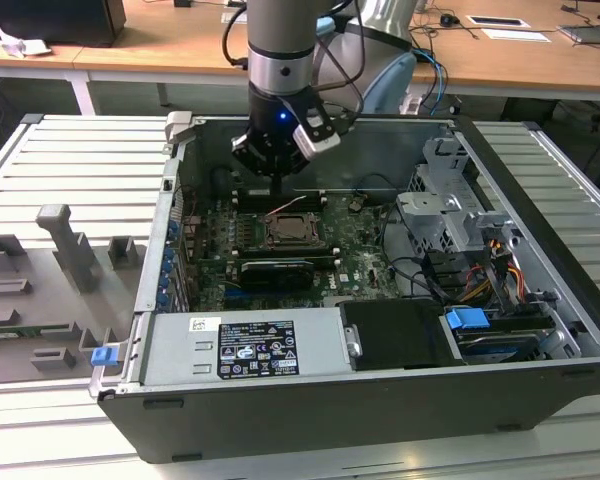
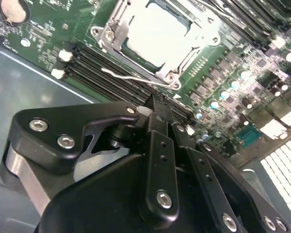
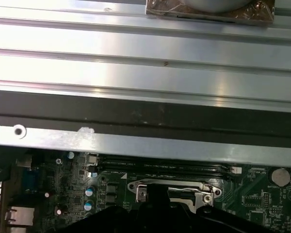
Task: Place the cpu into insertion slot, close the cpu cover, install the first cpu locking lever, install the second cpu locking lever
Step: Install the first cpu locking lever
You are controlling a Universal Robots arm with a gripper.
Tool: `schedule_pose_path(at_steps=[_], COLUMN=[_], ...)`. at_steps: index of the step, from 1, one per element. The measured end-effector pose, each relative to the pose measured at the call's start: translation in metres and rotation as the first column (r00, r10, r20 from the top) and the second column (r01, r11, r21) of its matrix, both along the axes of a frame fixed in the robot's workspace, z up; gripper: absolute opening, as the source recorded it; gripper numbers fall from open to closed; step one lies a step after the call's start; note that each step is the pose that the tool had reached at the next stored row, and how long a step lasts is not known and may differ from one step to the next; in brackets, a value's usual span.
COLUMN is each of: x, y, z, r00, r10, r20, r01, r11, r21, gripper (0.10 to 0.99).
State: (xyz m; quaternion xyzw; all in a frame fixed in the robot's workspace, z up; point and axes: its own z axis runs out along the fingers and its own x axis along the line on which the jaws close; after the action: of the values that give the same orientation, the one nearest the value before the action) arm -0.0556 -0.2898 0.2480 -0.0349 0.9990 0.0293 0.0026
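Hovering just above the motherboard inside the open PC case, the hand sits beside the insertion slot, toward the case's back wall; fingers look pressed together w/ nothing between them. 1 cpu lies seated in the slot, silvery top washed out by glare in the second wrist view. 1 cpu cover is down around it. 1 locking lever shows as a thin wire raised up from the socket, angled out over the memory slots; not latched. Hand body hides the near socket edge in the first wrist view; memory slots partly cut off
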Motion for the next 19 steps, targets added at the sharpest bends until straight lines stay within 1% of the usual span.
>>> schedule_pose_path(at_steps=[3,6,8,10,12,14,15,19], x=[0.0033,0.0044,0.0066,0.0078,0.0084,0.0096,0.0109,0.0191], y=[0.0,0.0,-0.0003,-0.0004,-0.0005,-0.0005,-0.0005,-0.0004], z=[-0.0011,-0.0016,-0.0033,-0.0053,-0.0071,-0.0096,-0.0112,-0.0172], r00=[1.0,1.0,1.0,1.0,1.0,1.0,1.0,1.0], r10=[0.0,0.0,-0.003,-0.004,-0.004,-0.004,-0.004,-0.004], r20=[0.0,-0.0001,0.0,0.0002,0.0009,0.0041,0.0046,0.0047], r01=[0.0,0.0,0.003,0.004,0.004,0.004,0.004,0.004], r11=[1.0,1.0,0.9994,0.9991,0.9991,0.9991,0.9991,0.9991], r21=[0.0,0.001,0.033,0.042,0.043,0.043,0.043,0.043], gripper=[0.106,0.106,0.106,0.106,0.106,0.106,0.106,0.106])
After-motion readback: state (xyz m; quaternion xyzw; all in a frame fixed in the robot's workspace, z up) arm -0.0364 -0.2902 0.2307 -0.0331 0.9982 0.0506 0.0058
